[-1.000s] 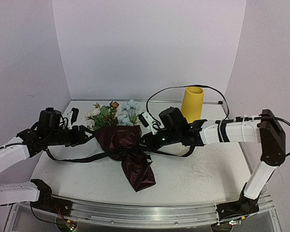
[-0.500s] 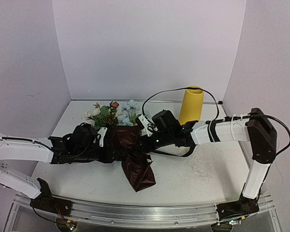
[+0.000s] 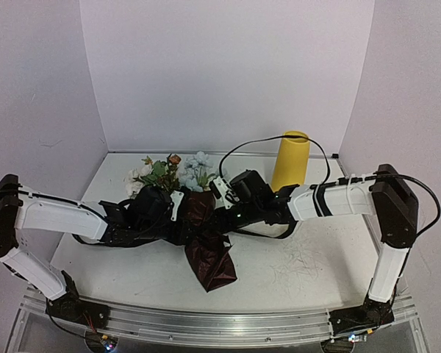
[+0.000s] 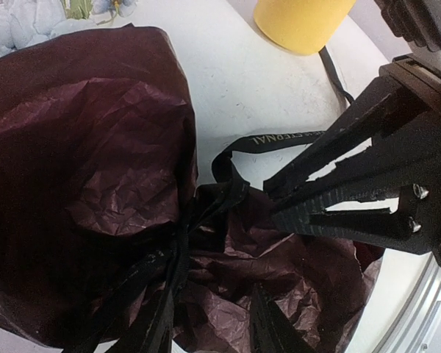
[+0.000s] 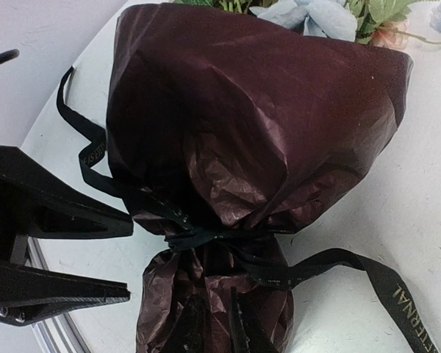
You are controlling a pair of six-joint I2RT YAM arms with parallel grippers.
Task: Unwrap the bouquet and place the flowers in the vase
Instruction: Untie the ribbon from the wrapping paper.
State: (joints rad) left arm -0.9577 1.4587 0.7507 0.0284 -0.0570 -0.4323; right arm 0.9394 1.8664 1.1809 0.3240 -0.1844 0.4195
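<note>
The bouquet [image 3: 201, 239] lies mid-table in dark red crinkled paper tied with a black ribbon [image 5: 338, 263]. Its flowers [image 3: 169, 173] stick out at the far end. The yellow vase [image 3: 292, 160] stands upright behind it on the right. My left gripper [image 3: 182, 220] comes in from the left. Its fingers [image 4: 268, 327] stand partly apart, with the tips against the wrap just below the knot [image 4: 185, 229]. My right gripper [image 3: 214, 218] comes from the right. Its jaws are nearly together, pinching paper of the wrap's tail [image 5: 213, 294] under the knot.
The white table [image 3: 309, 265] is walled at the back and on both sides. A metal rail [image 3: 206, 323] runs along its near edge. A black cable [image 3: 257, 138] arcs from the right arm past the vase top. Loose ribbon ends trail onto the table either side of the bouquet.
My left arm has swung in from the far left to the bouquet's knot, and its jaws have narrowed. My right gripper has edged left onto the wrap and closed further.
</note>
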